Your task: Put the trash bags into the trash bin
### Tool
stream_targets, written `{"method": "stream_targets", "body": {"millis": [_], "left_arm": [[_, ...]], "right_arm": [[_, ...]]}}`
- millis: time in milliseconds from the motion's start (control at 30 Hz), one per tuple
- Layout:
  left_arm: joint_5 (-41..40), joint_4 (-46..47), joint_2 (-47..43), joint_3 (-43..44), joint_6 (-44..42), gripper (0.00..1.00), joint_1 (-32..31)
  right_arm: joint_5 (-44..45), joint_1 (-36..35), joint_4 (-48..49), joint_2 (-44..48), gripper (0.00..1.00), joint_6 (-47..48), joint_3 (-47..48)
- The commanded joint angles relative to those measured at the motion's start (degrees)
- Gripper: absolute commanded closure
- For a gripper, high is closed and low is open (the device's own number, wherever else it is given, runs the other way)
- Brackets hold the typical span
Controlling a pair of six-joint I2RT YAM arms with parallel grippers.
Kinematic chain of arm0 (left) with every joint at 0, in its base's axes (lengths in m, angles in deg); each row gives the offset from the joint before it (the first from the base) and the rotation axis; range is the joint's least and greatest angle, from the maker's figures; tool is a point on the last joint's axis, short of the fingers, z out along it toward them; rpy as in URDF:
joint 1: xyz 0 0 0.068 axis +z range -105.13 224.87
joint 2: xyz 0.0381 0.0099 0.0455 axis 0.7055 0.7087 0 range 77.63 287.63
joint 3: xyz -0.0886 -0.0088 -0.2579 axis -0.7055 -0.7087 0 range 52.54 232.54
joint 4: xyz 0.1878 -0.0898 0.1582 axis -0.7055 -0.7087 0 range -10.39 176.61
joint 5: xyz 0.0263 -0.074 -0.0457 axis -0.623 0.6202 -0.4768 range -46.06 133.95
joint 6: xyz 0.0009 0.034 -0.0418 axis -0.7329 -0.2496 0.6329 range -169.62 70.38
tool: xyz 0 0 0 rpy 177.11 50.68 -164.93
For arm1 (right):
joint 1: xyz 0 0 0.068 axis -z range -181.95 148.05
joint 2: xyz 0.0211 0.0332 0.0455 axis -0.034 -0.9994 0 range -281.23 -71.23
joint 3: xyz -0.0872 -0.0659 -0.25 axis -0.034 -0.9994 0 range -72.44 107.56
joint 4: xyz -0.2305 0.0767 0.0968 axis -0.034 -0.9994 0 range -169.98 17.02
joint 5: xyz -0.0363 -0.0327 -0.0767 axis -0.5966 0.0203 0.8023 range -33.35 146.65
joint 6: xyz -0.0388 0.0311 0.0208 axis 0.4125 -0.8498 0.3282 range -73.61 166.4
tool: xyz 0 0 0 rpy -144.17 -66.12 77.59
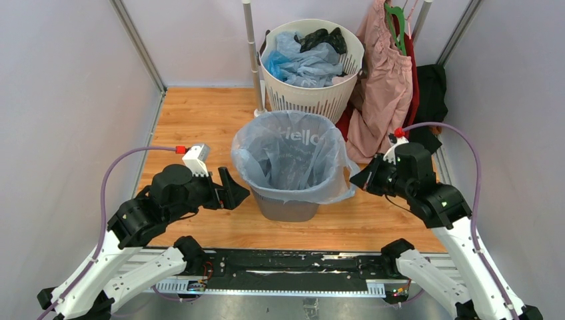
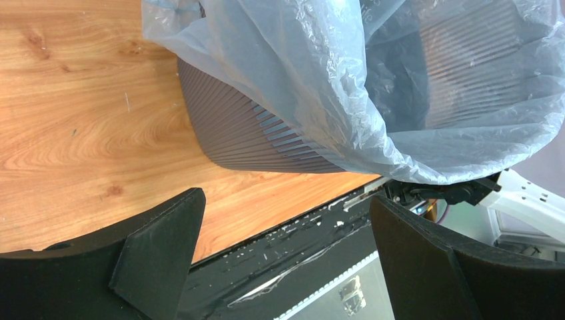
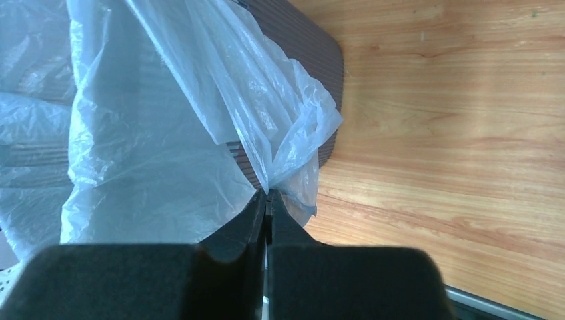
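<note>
Right wrist view: right gripper [image 3: 268,195] clamped on bag [image 3: 153,153] edge at right rim of bin [image 3: 313,53]; left gripper [image 2: 286,207] spread wide, empty, left of bin. Fitting bag; next, likely tugging edge down over rim.

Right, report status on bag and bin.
Right gripper shut on bag edge. Left gripper open, empty, beside bin. Bag lines bin, draped over rim. Nothing in the way.

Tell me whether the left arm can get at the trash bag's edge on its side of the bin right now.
Probably yes: the left arm, jaws open, sits just beside the trash bin, facing the trash bag draped over its rim, with nothing visible between them.
</note>
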Motion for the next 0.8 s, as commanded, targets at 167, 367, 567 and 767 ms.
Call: {"method": "stream_targets", "body": {"millis": [167, 367, 567, 767], "left_arm": [[-0.7, -0.4, -0.2, 0.5, -0.4, 0.00, -0.5], [-0.7, -0.4, -0.4, 0.2, -0.3, 0.00, -0.5], [-0.7, -0.4, -0.5, 0.0, -0.4, 0.00, -0.5], [-0.7, -0.3, -0.5, -0.2, -0.3, 0.00, -0.5]], "right_arm": [[0.6, -0.7, 6.7, 1.8, 1.00, -1.8, -9.0], [2.9, -0.7, 12.8, 1.2, 1.00, -2.5, -14.7], [6.5, -0.7, 19.8, -1.3, 1.00, -2.2, -17.4], [7.5, -0.7, 28.1, -6.4, 1.00, -2.5, -18.0]]}}
